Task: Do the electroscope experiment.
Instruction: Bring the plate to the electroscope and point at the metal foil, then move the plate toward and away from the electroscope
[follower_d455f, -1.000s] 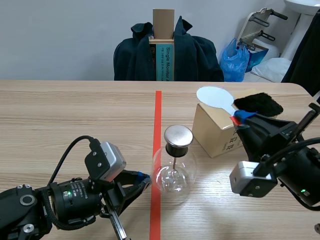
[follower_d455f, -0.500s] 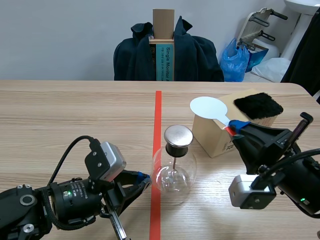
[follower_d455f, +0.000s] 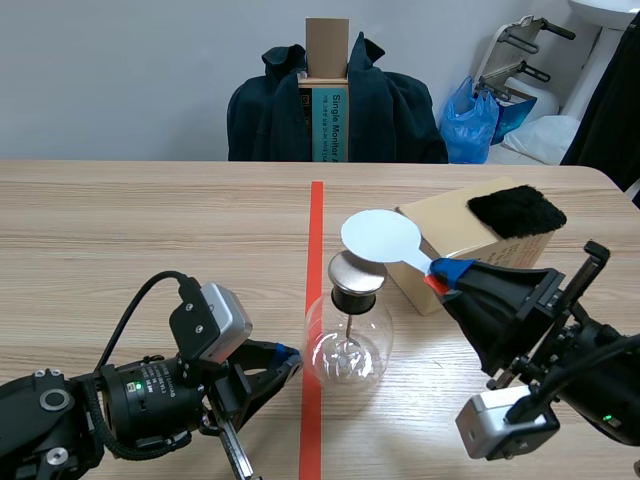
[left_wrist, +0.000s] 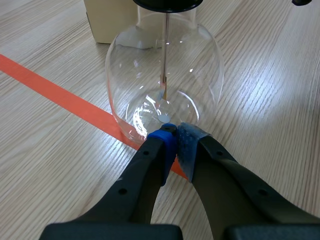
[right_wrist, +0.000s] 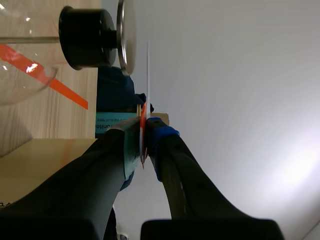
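The flask (follower_d455f: 347, 345) stands on the tape line (follower_d455f: 316, 215) with a metal cap (follower_d455f: 357, 271) on top and a thin rod (left_wrist: 164, 55) hanging inside. Just behind it is a box (follower_d455f: 450, 225) carrying a black fur pad (follower_d455f: 516, 211). The left gripper (left_wrist: 175, 136) lies low with its fingers closed on nothing, tips at the flask's base (whether they touch the glass, I cannot tell). The right gripper (follower_d455f: 441, 276) pinches the red handle of a white paddle (follower_d455f: 380, 238), whose disc hovers just above the cap, close but apart.

One flask (follower_d455f: 347, 345), paddle (follower_d455f: 380, 237), box (follower_d455f: 447, 216), cloth (follower_d455f: 515, 212)
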